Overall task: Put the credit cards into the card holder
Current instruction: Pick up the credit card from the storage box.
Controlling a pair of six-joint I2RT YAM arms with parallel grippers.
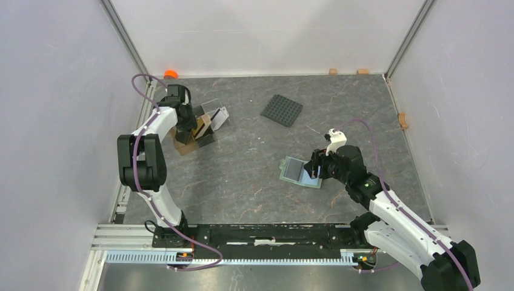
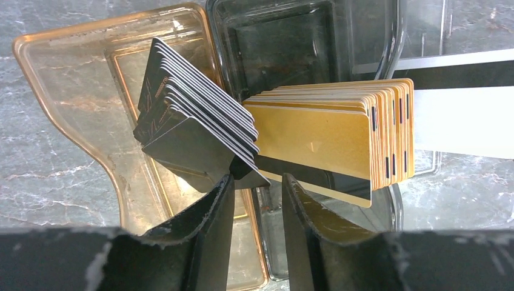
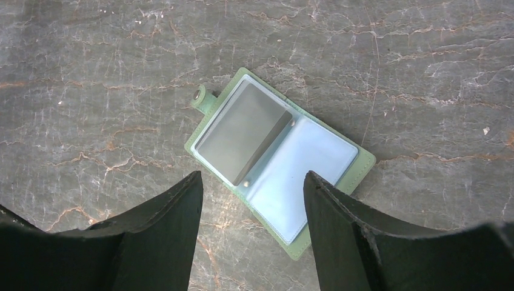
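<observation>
A: Room first, quick. How is the surface (image 1: 242,188) looking?
B: Grey, a marbled stone look, with brownish veins running through it. Plain white walls (image 1: 54,121) are closing it in on three sides, with metal posts (image 1: 124,36) standing in the far corners. An orange cap (image 1: 171,73) is sitting in the far left corner. Small wooden blocks (image 1: 333,71) are lying along the far wall, and one more by the right wall.
A: Anything else lying out?
B: A black studded plate (image 1: 282,110) is lying flat toward the far middle, well apart from both arms.
A: Card holder?
B: The card holder (image 3: 303,163) is lying open and flat on the surface, right of centre. It's showing a green outside, a light blue inside and a dark pocket (image 3: 242,130) on one leaf. A snap tab is sticking out from the middle of one short side.
A: Right tool?
B: The right tool (image 3: 251,182) is hanging over the holder, fingers spread wide, gripping nothing.
A: Cards?
B: The credit cards (image 1: 197,126) are standing on edge at the far left. The black stack (image 2: 194,115) is leaning in a brown tray (image 2: 66,85). The gold stack (image 2: 339,130) is fanning out in a dark clear tray (image 2: 291,36) just beside it.
A: Left tool?
B: The left tool (image 2: 257,182) is pointing at both stacks, fingers showing only a narrow gap. The low corner of the front black card is sitting right at that gap. Can't tell whether it's touching.
</observation>
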